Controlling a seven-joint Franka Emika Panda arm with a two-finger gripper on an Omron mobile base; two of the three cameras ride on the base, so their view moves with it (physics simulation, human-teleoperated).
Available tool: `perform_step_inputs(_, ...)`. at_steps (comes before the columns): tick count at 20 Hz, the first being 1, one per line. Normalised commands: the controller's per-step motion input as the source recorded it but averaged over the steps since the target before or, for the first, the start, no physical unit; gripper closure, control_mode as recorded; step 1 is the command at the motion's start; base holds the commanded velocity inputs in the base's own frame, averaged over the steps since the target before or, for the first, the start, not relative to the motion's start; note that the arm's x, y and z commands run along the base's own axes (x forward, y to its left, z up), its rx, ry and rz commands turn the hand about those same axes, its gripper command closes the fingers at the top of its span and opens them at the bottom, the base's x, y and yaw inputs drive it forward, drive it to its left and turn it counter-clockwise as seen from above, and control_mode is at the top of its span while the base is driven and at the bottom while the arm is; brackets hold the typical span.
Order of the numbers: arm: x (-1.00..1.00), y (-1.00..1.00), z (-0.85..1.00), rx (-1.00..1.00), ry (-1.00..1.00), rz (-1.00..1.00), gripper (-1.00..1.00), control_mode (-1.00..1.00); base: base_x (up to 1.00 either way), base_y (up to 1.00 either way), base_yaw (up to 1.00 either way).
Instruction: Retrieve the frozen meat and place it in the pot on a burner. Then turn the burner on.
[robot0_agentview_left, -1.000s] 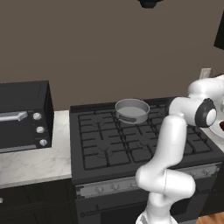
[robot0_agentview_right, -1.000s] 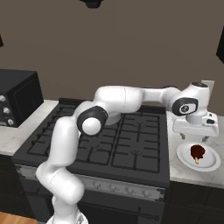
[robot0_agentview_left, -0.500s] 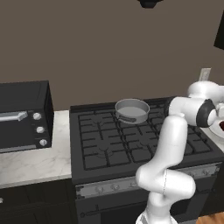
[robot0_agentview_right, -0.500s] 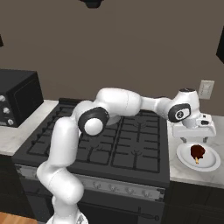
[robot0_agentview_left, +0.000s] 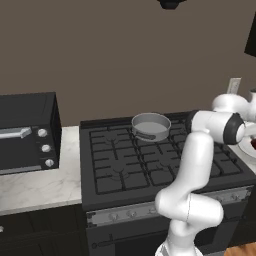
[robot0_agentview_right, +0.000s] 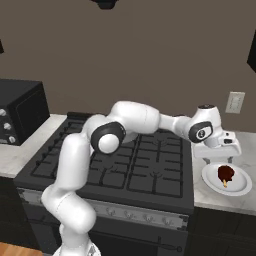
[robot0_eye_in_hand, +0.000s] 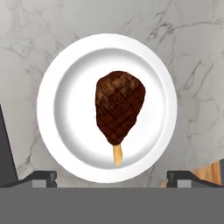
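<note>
Lying on a white plate (robot0_eye_in_hand: 57, 131) on the marble counter (robot0_agentview_right: 240, 200) right of the stove, the frozen meat (robot0_eye_in_hand: 119, 107): reddish-brown, drumstick-shaped, pale bone tip. Gripper (robot0_agentview_right: 220, 156) directly above, jaws wide apart.

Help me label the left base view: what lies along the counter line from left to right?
Black toaster oven → marble counter → pot on the stove → white arm.
</note>
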Motion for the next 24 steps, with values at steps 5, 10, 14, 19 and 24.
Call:
perform_step_inputs(5,0.25,-0.26,-0.19,0.00,0.00,0.00,-1.00,-1.00,0.00,0.00,0.00)
perform_step_inputs(10,0.34,-0.36,-0.16,0.00,0.01,0.00,-1.00,-1.00,0.00,0.00,0.00)
perform_step_inputs(14,0.16,-0.21,-0.09,0.00,0.00,0.00,-1.00,-1.00,0.00,0.00,0.00)
perform_step_inputs(19,0.01,0.00,-0.16,0.00,0.00,0.00,-1.00,-1.00,0.00,0.00,0.00)
perform_step_inputs(24,-0.10,0.10,-0.15,0.00,0.03,0.00,-1.00,-1.00,0.00,0.00,0.00)
